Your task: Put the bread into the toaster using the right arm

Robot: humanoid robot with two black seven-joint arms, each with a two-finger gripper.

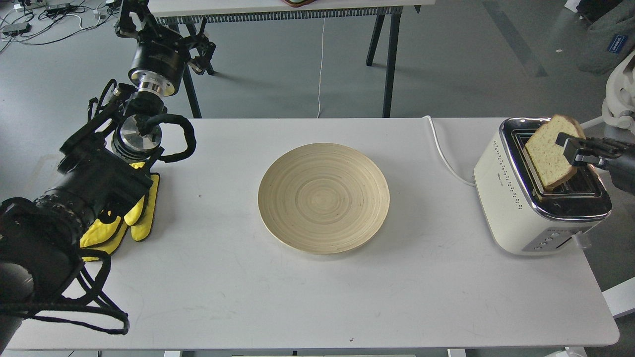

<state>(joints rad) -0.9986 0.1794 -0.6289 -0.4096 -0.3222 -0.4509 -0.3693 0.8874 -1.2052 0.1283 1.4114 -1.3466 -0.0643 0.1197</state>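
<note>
Nearby, plate (323, 198) mid-table, well apart from toaster (526, 198); bread (548, 153) over slot.

Open tabletop (307, 292) surrounds the central wooden plate (323, 197). At right, the toaster (521, 198) stands near the table's edge; its near slot is occupied by the tilted bread (548, 153), its far slot open. White cord (444, 153) trails behind.

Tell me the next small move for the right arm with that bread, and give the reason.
Probably lower the right tool a little and square the slice up. The bread is pinched at its edge and leans over the toaster, its lower corner at a slot while most of it stands above the chrome top.
</note>
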